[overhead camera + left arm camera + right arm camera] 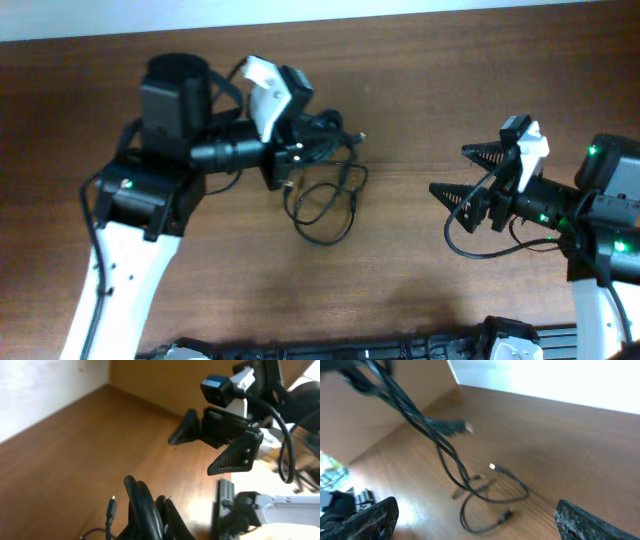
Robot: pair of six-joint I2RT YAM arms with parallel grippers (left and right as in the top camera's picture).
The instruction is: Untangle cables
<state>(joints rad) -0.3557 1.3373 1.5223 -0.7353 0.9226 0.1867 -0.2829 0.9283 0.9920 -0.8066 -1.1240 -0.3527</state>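
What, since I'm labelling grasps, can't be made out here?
- Left gripper closure: overhead, the left arm and cables cover it; the left wrist view's bottom edge cuts it off.
- Where the cables cross: right wrist view, blurred.
- Plugs: type too small in every view.

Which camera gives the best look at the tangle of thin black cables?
Overhead: the thin black cables show whole, from the left gripper's grasp to the brown wooden table. The right wrist view shows their loops, but the raised strands blur. The left wrist view catches only a connector tip and a dark bundle.
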